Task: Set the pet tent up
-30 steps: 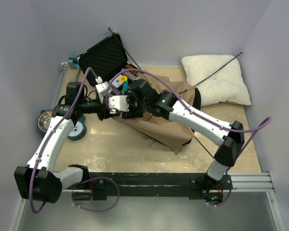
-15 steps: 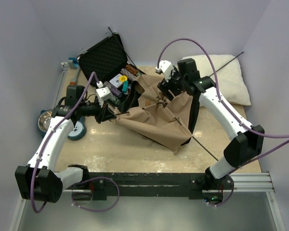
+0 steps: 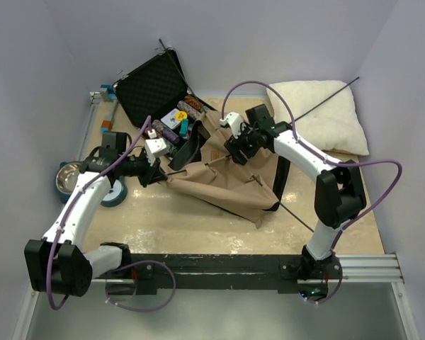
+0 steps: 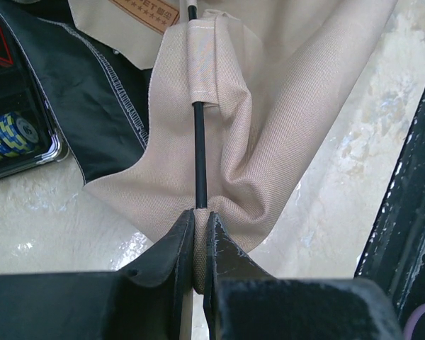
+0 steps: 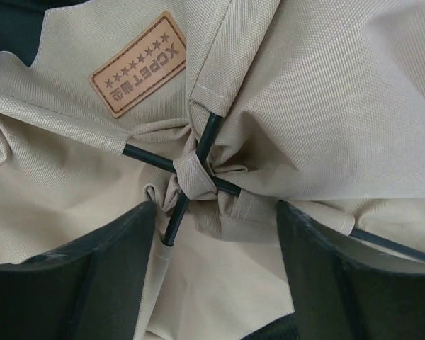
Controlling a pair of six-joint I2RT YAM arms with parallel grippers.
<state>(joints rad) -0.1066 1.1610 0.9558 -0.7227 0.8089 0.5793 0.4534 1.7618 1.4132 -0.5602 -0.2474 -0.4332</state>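
A metal bowl sits at the far left of the worktop, with a round blue thing just beside it, both close by the left arm. The left gripper reaches right to the tent's left corner. Its jaws are closed tight on a thin dark pole and the canvas bunched round it. Above the fingertips the pole runs up into a sewn canvas sleeve. Left of that fold lies the black floor panel.

Behind the left gripper an open black case stands with its lid leaning toward the back wall. Stacked chips lie in its tray, which touches the tent's edge.

The tent lies crumpled in the middle of the worktop, tan canvas slack and not standing. One pole end pokes out toward the near right, and another runs up and back over the pillow.

The right gripper hovers over the tent's top, jaws wide apart and holding nothing. Its fingers stand on either side of the spot where two poles cross, and a knot of canvas binds the crossing. A tan label is sewn on just beside it.

A white pillow lies at the back right, just beside the tent's right edge.
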